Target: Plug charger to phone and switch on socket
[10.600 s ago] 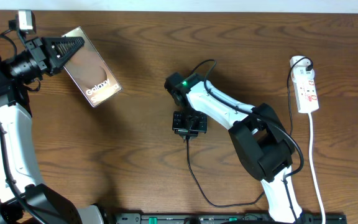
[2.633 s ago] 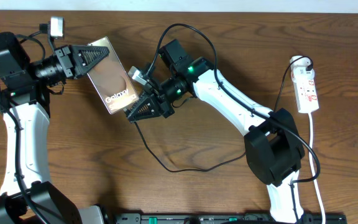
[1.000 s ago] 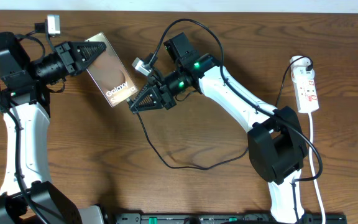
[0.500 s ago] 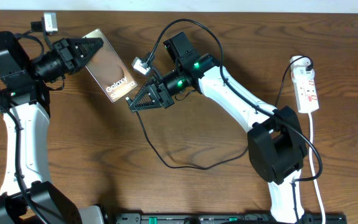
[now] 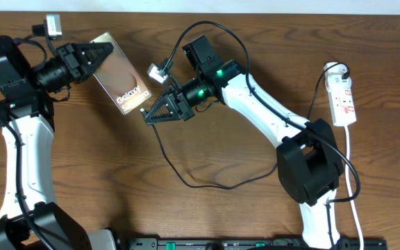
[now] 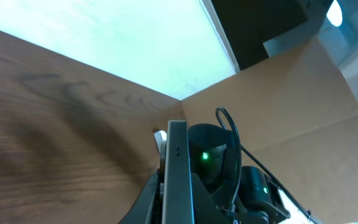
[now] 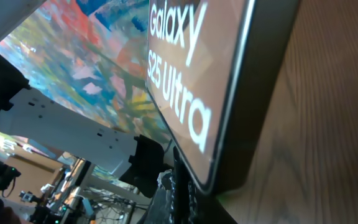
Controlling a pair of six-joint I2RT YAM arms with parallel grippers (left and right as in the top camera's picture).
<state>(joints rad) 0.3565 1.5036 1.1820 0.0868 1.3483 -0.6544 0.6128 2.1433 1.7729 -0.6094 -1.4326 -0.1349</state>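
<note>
Left gripper point(image 5: 105, 51) was closed on the phone point(image 5: 125, 82), clamping the short end farthest from the right arm. The phone was held at a slant, with its brownish screen turned up toward the overhead camera and the white "Galaxy" lettering readable near its free end. In the left wrist view the phone point(image 6: 178, 180) appeared edge-on as a thin grey bar running straight out from between the fingers.

The right gripper point(image 5: 148, 117) was fully closed on the connector end of the charger point(image 5: 210, 186). Its tips sat just beside the free short end of the phone, at the corner nearest the lettering. From those tips the thin black cable dropped away from the phone, curved across the table point(image 5: 82, 173) and ran under the right arm toward the white socket. In the right wrist view the phone point(image 7: 185, 74) filled the upper middle of the frame, with "Galaxy S25 Ultra" legible. The bottom edge of the phone stood directly over the dark finger ends. Whether the connector tip was seated in the phone, touching it, or just short of it could not be determined from any view.

The socket point(image 5: 343, 97) lay flat on the table well apart from the phone, on the far side of the right arm. Its white cord point(image 5: 353, 187) ran from the end nearer the arm bases toward the near table edge. The position of its switches could not be made out.
</note>
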